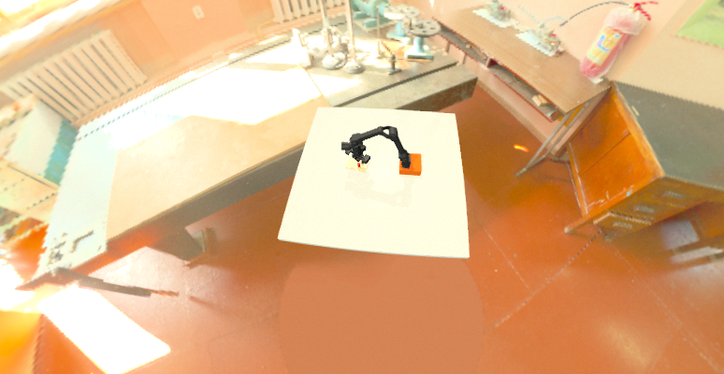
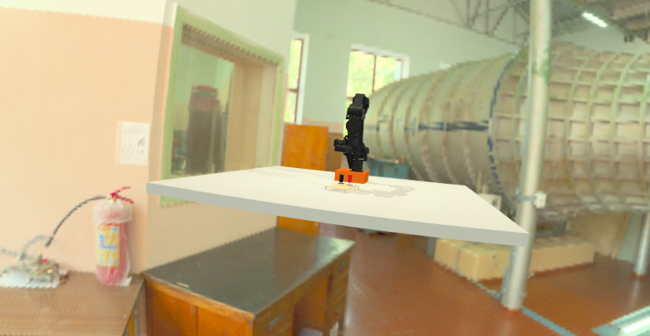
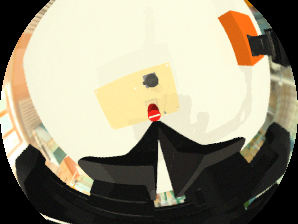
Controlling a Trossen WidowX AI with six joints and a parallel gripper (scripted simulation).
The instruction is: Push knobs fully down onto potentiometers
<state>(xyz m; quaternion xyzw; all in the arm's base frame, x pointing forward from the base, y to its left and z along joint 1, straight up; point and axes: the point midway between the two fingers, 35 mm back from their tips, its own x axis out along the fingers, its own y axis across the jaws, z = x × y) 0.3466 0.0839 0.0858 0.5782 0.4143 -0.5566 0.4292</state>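
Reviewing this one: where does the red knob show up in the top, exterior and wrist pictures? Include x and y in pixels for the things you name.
Top: red knob (image 1: 359,165) (image 2: 350,178) (image 3: 154,114), small, near centre, below the arm's tip.
Exterior: just right of the black knob (image 2: 341,178) (image 3: 150,80).
Wrist: centre, just above the fingertips.
Shared landmark: the orange block (image 1: 414,165) (image 2: 344,175) (image 3: 237,39).

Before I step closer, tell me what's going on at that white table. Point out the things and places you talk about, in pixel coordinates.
A black robot arm has its end effector (image 1: 360,163) (image 3: 156,124) shut with nothing in it, its tips above a small tan circuit board (image 2: 342,186) (image 3: 120,102). In the wrist view they appear beside the red knob (image 2: 350,178) (image 3: 154,114); contact is unclear. The black knob (image 2: 341,178) (image 3: 150,80) stands on the board too. How far down either knob sits can't be told.
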